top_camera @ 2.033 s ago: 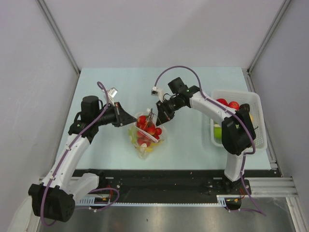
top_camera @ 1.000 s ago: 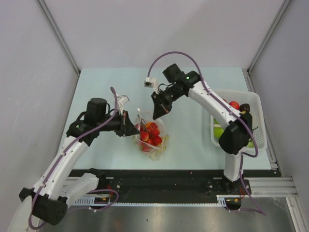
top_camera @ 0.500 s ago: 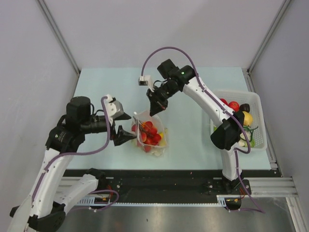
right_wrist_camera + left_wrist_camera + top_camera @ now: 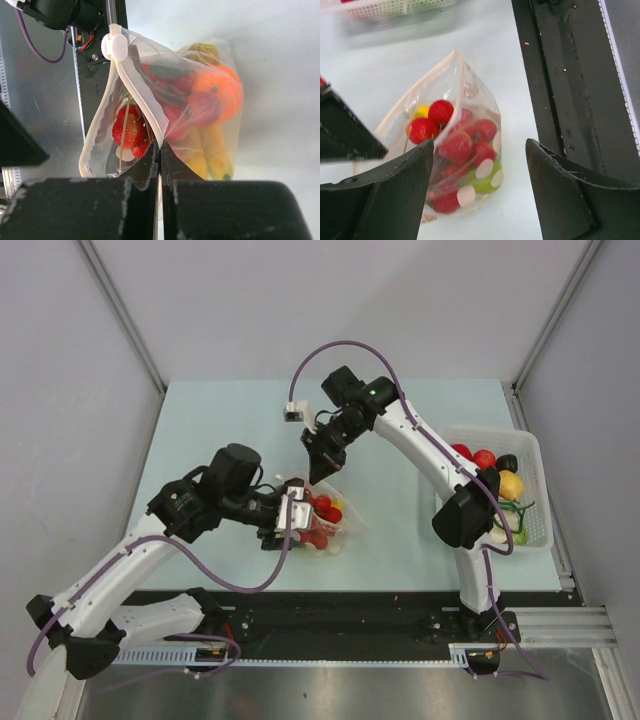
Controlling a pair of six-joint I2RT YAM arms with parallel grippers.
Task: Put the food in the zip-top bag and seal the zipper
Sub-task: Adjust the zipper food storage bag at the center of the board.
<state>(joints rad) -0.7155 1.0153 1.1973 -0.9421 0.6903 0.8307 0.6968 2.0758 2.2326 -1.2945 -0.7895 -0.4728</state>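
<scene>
The zip-top bag [image 4: 325,522] sits mid-table, clear with white dots. It holds food: red strawberries [image 4: 455,145], a green apple [image 4: 482,184], an orange [image 4: 215,95] and bananas [image 4: 210,150]. My right gripper [image 4: 318,468] hangs above it, shut on the whitish zipper [image 4: 135,85] strip [image 4: 161,150], and the bag's mouth gapes beside that grip. A white slider tab [image 4: 114,47] sits at the strip's end. My left gripper [image 4: 480,200] is open at the bag's near-left side [image 4: 285,525]. Its fingers [image 4: 375,200] are above the bag's lower part, with a gap on the right.
At the right table edge stands a white slotted basket [image 4: 537,490] with more toy food, red tomatoes [image 4: 470,454] and a yellow fruit [image 4: 510,485]. The black rail [image 4: 555,75] along the table's near edge lies close in front of the bag.
My left gripper has let go of the bag's rim, opened, and swung in around the bag's near side. The right gripper has kept its grip and shifted slightly left.
</scene>
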